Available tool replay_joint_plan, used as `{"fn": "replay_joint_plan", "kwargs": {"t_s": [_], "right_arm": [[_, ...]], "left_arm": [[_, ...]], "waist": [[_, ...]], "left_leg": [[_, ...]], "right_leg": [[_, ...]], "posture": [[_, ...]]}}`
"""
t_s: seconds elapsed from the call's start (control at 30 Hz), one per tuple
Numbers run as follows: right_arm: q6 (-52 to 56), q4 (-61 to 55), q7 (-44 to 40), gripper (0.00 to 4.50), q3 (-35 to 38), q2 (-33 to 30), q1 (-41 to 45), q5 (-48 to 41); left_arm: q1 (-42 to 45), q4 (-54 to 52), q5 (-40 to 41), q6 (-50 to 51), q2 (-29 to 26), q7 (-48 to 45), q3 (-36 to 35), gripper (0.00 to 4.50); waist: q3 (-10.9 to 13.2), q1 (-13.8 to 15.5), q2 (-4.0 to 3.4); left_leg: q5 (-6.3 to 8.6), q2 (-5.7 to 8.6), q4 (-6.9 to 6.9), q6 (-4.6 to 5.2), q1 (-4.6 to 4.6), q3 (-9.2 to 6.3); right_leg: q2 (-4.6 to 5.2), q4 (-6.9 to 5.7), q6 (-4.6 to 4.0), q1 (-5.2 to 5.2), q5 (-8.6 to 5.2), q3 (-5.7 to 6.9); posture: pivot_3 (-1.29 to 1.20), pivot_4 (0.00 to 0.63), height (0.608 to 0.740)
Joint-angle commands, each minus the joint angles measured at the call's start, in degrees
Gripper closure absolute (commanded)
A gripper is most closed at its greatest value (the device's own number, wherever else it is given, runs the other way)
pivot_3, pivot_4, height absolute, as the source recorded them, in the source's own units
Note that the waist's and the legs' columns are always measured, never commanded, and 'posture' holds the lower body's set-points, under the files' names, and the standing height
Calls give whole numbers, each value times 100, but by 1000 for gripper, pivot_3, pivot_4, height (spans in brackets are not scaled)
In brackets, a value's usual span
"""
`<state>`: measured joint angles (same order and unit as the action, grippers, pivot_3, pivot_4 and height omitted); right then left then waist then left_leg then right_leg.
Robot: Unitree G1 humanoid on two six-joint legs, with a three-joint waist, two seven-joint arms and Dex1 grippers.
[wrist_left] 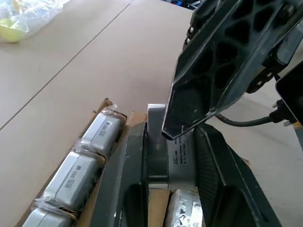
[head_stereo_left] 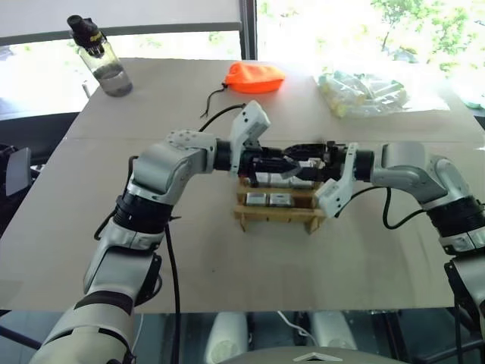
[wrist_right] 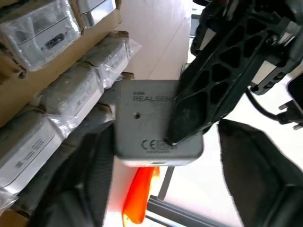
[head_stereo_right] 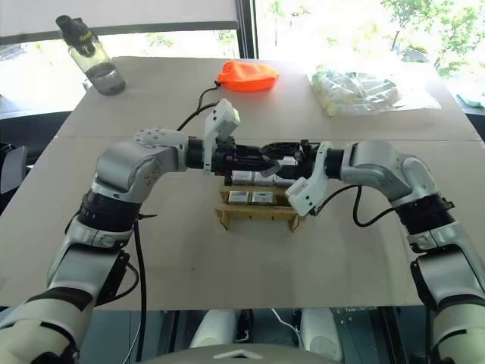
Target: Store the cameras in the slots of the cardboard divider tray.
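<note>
The cardboard divider tray (head_stereo_left: 276, 218) sits at the table's middle, with several wrapped silver-grey cameras (head_stereo_left: 267, 199) lying in its slots. Both grippers meet just above its far side, pointing at each other. My left gripper (head_stereo_left: 288, 165) is shut on one bare silver camera (wrist_left: 157, 142), which sits between its two fingers in the left wrist view. My right gripper (head_stereo_left: 307, 155) faces the same camera (wrist_right: 142, 123) with its fingers (wrist_right: 265, 179) spread wide on either side of it. One left finger (wrist_right: 213, 75) lies across the camera's face.
An orange drawstring pouch (head_stereo_left: 255, 76) lies at the back centre, with a black cable trailing from it. A clear bag of pale items (head_stereo_left: 362, 92) is at the back right. A water bottle (head_stereo_left: 102, 57) stands at the back left.
</note>
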<state>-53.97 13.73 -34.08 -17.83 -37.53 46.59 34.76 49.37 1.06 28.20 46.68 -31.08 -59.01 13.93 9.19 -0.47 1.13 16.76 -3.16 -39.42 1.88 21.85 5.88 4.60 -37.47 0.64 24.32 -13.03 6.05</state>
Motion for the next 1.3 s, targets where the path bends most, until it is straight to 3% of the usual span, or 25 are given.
{"fn": "replay_joint_plan", "kwargs": {"t_s": [0.03, 0.13, 0.2, 0.33, 0.47, 0.6, 0.7, 0.9, 1.1, 1.3], "right_arm": [[185, -132, 83, 0, 127, -44, 3, -336], [332, -170, 68, 0, 175, -108, -112, -528], [563, -165, -144, 0, 234, -186, -322, -1135], [2429, -835, -1724, 0, 447, -787, -1620, -3709], [4513, -1697, -2202, 0, 1306, -1292, -2875, -5626], [5928, -2425, -2363, 0, 2068, -1511, -4158, -6852], [6427, -2683, -2339, 0, 2545, -1423, -4973, -7269], [6331, -2607, -2697, 0, 3171, -942, -5965, -7579], [6198, -2513, -2820, 0, 3336, -611, -6228, -7400], [6047, -2463, -3006, 0, 3472, -369, -6312, -7368]], "left_arm": [[57, -208, 4, -9, -14, -53, -114, 3770], [77, -177, -4, -30, -9, -50, -152, 3770], [90, -204, -40, -166, -19, -131, -123, 3770], [30, -579, -79, -284, -132, -296, -13, 3770], [-170, -961, -66, -317, -163, -382, 70, 3770], [-283, -1029, -5, -384, -11, -527, 124, 3770], [-262, -939, -163, -516, 47, -692, 361, 3770], [-111, -310, -622, -1206, 287, -1114, 876, 3770], [172, 648, -1121, -2012, 749, -1460, 1179, 3770], [370, 1285, -1814, -2573, 826, -1630, 1478, 3770]], "waist": [[0, 1, 0], [0, 3, 0], [0, 1, 0], [1, 126, 1], [8, 137, -11], [8, 140, -10], [7, 135, -10], [6, 144, -10], [6, 142, -10], [6, 147, -10]], "left_leg": [[0, -1, 0, 0, 0, 0], [0, 0, 0, 0, 1, 0], [0, 0, 0, 0, 2, 1], [0, -1, 2, 0, 7, -22], [1, 4, 5, 3, 11, -31], [2, 4, 3, 4, 5, -48], [2, 6, 2, 4, -9, -78], [2, 9, -3, 6, -10, -81], [3, 11, -2, 8, -7, -85], [3, 11, -1, 9, -5, -89]], "right_leg": [[0, 0, 0, 0, 0, 0], [2, 1, 0, 0, 0, 0], [3, 2, 0, 0, 0, 0], [3, 16, -1, -11, 0, 3], [11, 31, 0, -14, 2, 19], [6, 28, -1, -27, 2, 37], [-3, 28, -1, -46, 0, 42], [-8, 34, 1, -52, 0, 40], [-11, 40, 1, -51, 0, 43], [-12, 43, 1, -51, 0, 47]], "posture": [[0, 150, 726], [0, 150, 726], [0, 150, 726], [0, 150, 726], [0, 150, 726], [0, 150, 726], [0, 150, 726], [0, 150, 726], [0, 150, 726], [0, 150, 726]]}}
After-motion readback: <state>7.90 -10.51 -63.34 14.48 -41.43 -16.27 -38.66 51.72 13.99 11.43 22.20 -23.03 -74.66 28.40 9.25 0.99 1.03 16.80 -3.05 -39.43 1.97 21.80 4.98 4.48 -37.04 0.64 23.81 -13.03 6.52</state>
